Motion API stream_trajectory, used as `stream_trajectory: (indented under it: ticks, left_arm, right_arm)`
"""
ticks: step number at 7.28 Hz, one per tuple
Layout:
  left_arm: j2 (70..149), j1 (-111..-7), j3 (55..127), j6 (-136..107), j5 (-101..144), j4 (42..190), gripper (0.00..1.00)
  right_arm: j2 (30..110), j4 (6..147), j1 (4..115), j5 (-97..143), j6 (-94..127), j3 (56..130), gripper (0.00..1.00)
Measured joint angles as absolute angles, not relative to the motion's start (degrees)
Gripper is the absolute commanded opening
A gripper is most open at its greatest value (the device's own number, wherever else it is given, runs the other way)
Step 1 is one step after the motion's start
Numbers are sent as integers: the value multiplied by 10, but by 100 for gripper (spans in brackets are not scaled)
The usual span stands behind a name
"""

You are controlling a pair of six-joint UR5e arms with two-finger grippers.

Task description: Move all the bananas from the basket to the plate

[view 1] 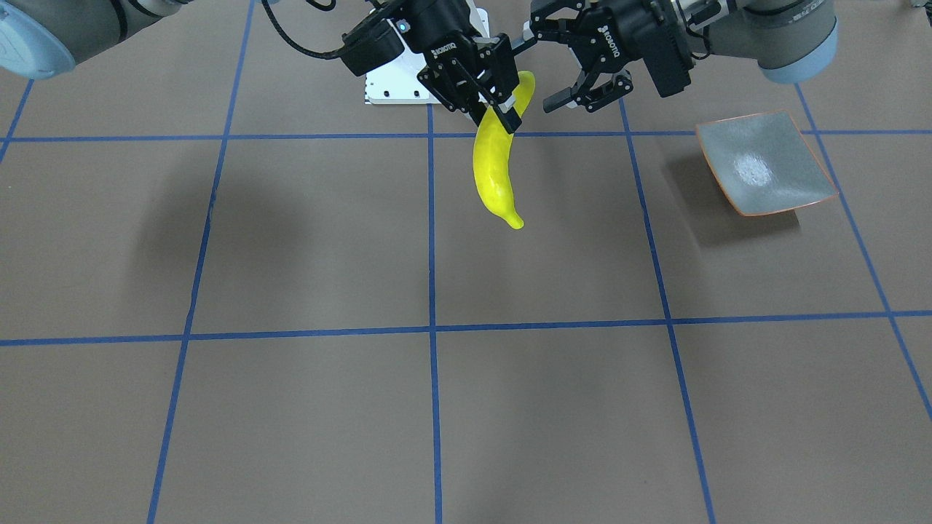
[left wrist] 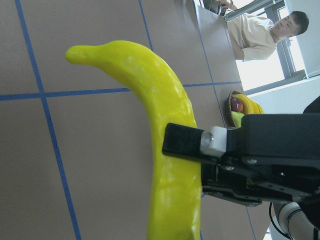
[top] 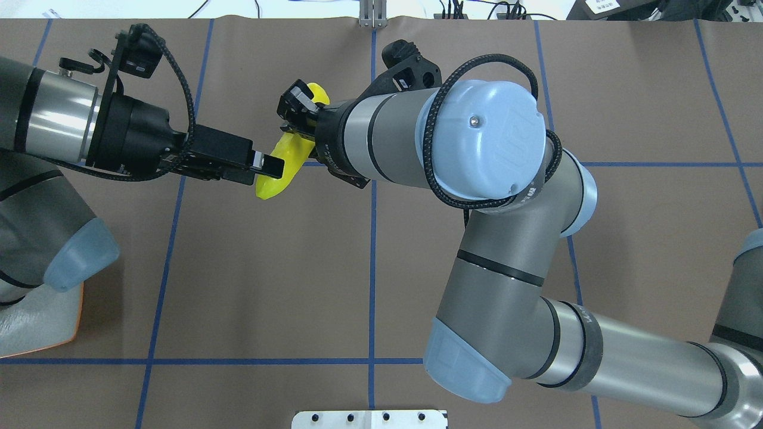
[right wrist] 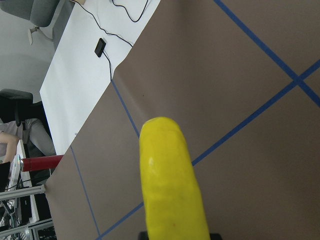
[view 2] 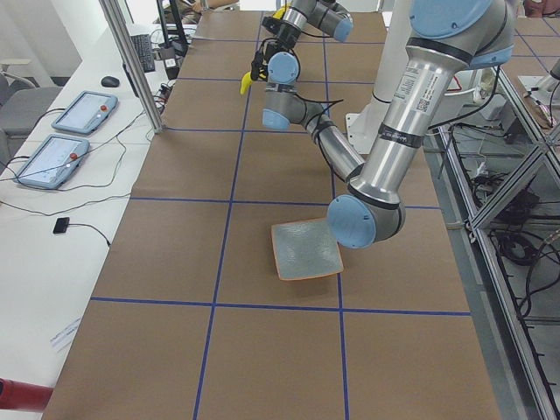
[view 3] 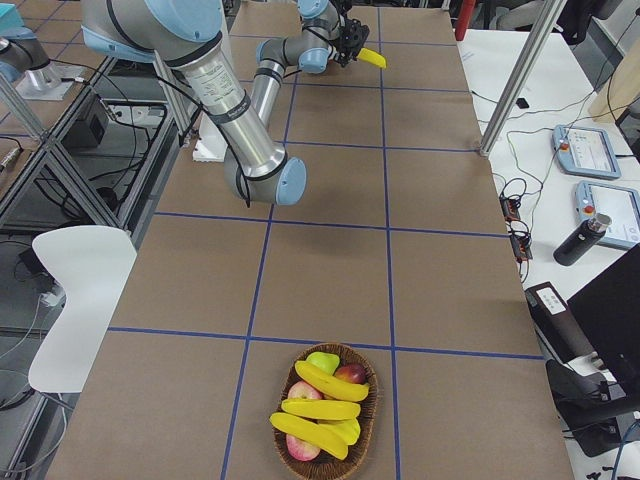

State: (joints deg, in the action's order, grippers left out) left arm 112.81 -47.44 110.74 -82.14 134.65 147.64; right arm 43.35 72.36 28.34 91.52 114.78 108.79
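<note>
I had the right gripper [view 1: 501, 113] clamped on one banana [view 1: 495, 175] aloft; the left gripper [view 1: 586, 98] hung just beside it, jaws apart.

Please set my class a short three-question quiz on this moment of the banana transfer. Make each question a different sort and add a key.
1. True or false: the plate already holds a banana.
2. Multiple choice: which pincer grips the raised banana? A) left B) right C) both
3. Fill in: the basket stands far out on the robot's ___ side.

Key
1. False: the plate is bare.
2. B: the right pincer is shut on it, and the left pincer is open beside it.
3. Right.
</note>
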Motion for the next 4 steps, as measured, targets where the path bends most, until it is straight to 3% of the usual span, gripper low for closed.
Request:
stream_trajectory:
  ticks: [2, 3, 4]
  left_arm:
    - [1129, -472, 1106, -821, 1346, 1476, 17]
    - [1129, -472, 1105, -820, 1346, 1476, 0]
    - [1129, -471, 1105, -819, 1346, 1476, 0]
  right_arm:
    - [427, 723, 281, 915, 1147, 1088, 0]
    - [427, 723, 281, 915, 1146, 1088, 0]
    - [427, 723, 280, 915, 1144, 1088, 21]
